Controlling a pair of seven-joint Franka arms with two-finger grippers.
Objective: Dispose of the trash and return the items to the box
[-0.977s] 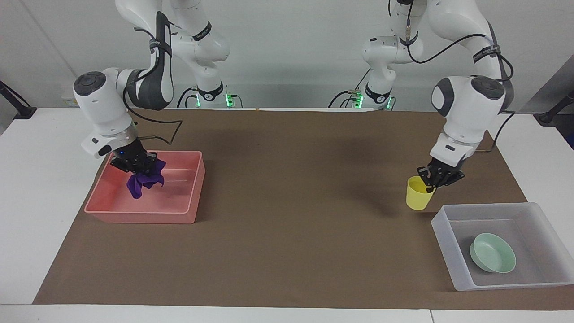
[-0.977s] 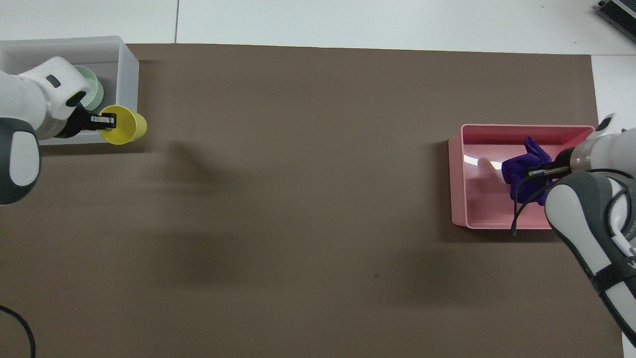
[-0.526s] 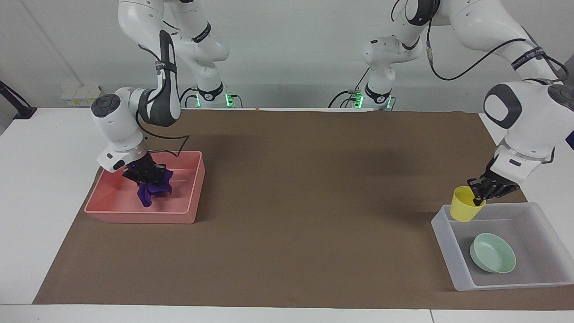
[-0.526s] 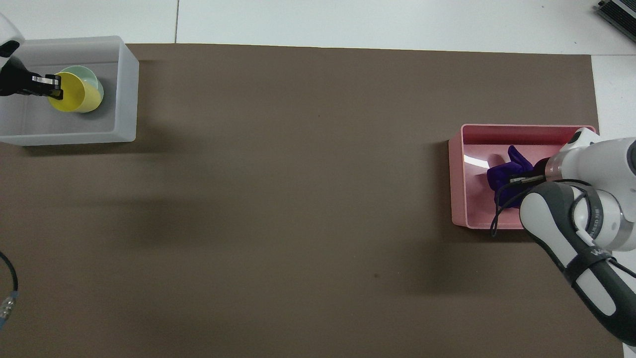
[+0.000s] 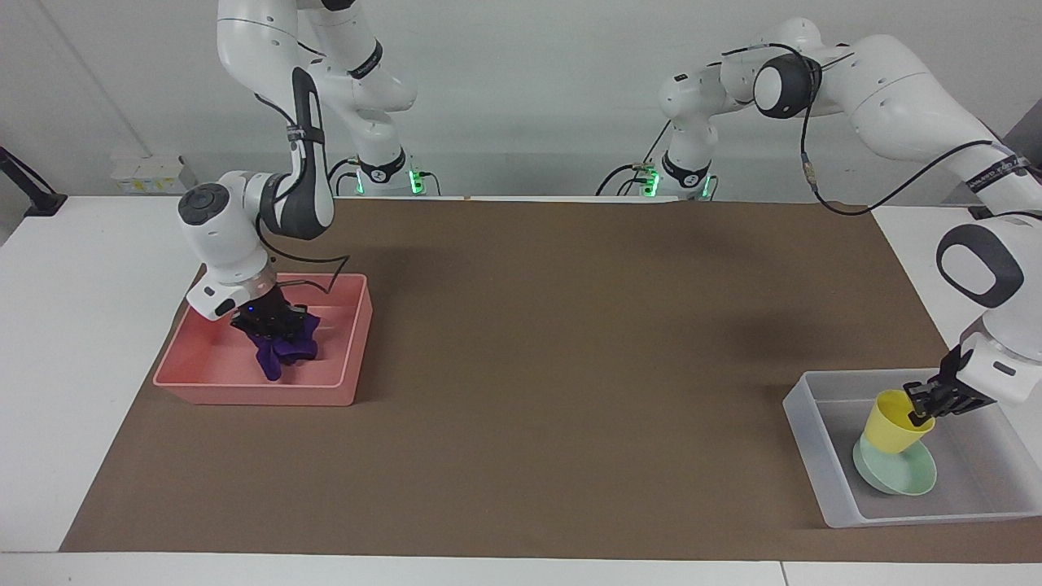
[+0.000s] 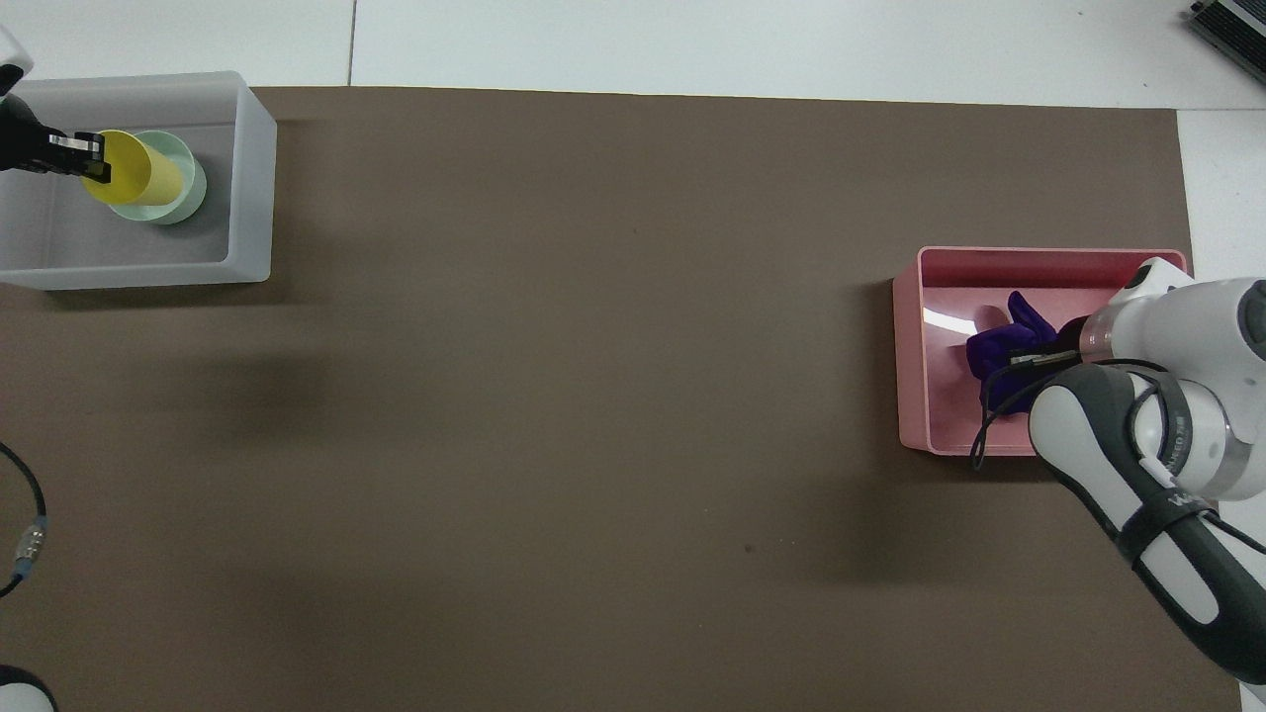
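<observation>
Fingers of the left gripper point(image 5: 924, 404) are clamped on the small yellow plastic cup point(image 5: 894, 422), now lowered onto the mint-green round bowl point(image 5: 895, 474) inside the translucent whitish bin point(image 5: 806, 443). Right gripper point(image 5: 277, 327) pinches the purple cloth rag point(image 5: 281, 350), sunk deeper into the pink bin point(image 5: 252, 389); both releases look due next.

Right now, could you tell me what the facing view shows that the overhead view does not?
Facing only: both arm bases, and the yellow cup tilted, its base on the green bowl.
Overhead only: a dark ridged object at the top right corner.
Both: left gripper shut on the cup's rim over the translucent bin; right gripper holding the purple rag in the pink bin.
</observation>
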